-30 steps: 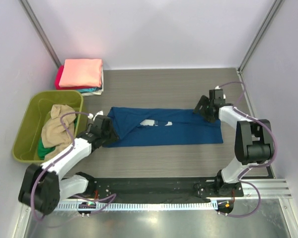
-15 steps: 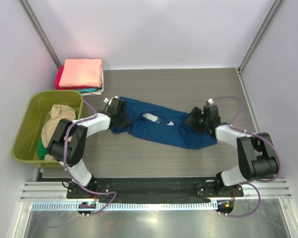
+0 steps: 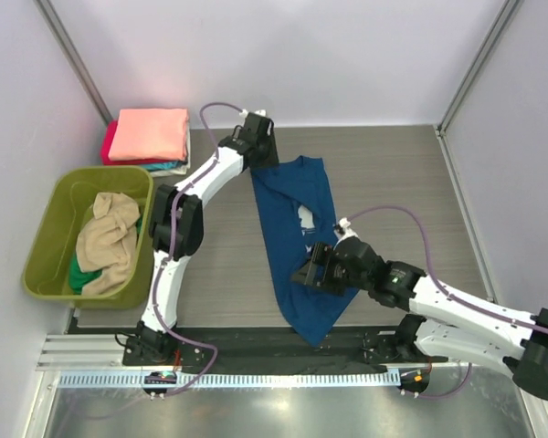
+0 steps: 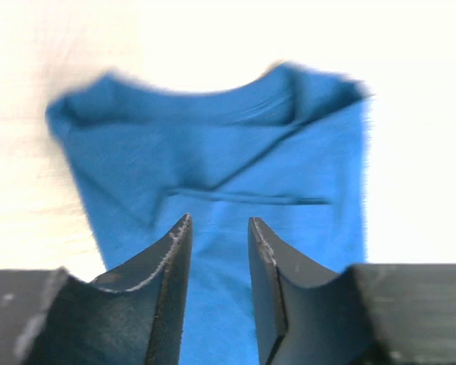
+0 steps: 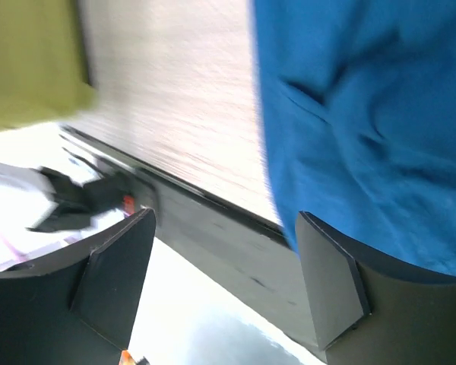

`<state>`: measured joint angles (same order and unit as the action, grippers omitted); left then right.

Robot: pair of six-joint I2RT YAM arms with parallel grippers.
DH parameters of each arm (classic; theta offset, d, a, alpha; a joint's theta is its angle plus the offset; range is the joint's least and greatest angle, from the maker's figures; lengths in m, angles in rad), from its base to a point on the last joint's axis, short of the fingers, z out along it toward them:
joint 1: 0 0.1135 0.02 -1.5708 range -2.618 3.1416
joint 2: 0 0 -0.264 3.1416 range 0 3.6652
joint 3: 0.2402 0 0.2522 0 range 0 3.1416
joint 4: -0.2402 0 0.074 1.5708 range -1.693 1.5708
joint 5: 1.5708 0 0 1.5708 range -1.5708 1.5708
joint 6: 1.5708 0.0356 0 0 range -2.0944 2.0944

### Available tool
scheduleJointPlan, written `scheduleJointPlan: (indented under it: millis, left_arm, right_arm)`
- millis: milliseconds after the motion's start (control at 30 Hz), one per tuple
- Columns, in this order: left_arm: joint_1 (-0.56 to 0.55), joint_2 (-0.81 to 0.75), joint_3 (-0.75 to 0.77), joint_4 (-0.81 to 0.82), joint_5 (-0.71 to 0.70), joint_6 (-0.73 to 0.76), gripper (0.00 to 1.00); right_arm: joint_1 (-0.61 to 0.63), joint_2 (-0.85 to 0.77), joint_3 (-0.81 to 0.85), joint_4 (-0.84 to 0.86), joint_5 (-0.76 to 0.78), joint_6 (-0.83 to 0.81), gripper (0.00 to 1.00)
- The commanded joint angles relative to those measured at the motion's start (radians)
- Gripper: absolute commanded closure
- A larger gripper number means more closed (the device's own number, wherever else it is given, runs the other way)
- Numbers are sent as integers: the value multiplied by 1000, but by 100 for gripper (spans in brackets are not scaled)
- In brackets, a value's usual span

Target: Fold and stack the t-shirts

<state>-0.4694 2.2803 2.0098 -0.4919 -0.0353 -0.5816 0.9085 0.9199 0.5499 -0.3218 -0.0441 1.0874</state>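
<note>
The navy blue t-shirt (image 3: 292, 196) lies as a long strip running from the far middle of the table to the near edge, its near end hanging over the black rail. A white patch (image 3: 306, 217) shows at its middle. My left gripper (image 3: 258, 153) is at the shirt's far left corner. In the left wrist view its jaws (image 4: 219, 219) stand a little apart over the blue cloth (image 4: 213, 152). My right gripper (image 3: 309, 274) hovers over the shirt's near part. Its jaws (image 5: 224, 213) are wide open and empty, with blue cloth (image 5: 365, 99) beside the right finger.
A folded stack stands at the far left: salmon-pink shirt (image 3: 148, 134) on top, red (image 3: 110, 146) and teal (image 3: 169, 167) below. The olive-green tub (image 3: 50, 228) at the left holds a tan shirt (image 3: 110, 237) and a green one (image 3: 84, 274). The black rail (image 3: 256, 342) runs along the near edge.
The navy shirt has swung from lying left to right to lying far to near. My left gripper moved to the far middle; my right gripper moved to the near middle.
</note>
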Motion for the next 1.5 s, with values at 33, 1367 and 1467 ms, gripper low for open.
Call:
scheduleJointPlan:
  millis: [33, 1367, 1467]
  left_arm:
    - [-8, -134, 118, -126, 5, 97, 60]
    - [-37, -1604, -1146, -313, -66, 23, 55]
    - [-38, -1633, -1152, -303, -68, 23, 55]
  right_arm:
    - [7, -18, 157, -215, 212, -52, 18]
    - [-437, 1635, 1626, -296, 332, -460, 69]
    - [-514, 1740, 1827, -299, 362, -330, 69]
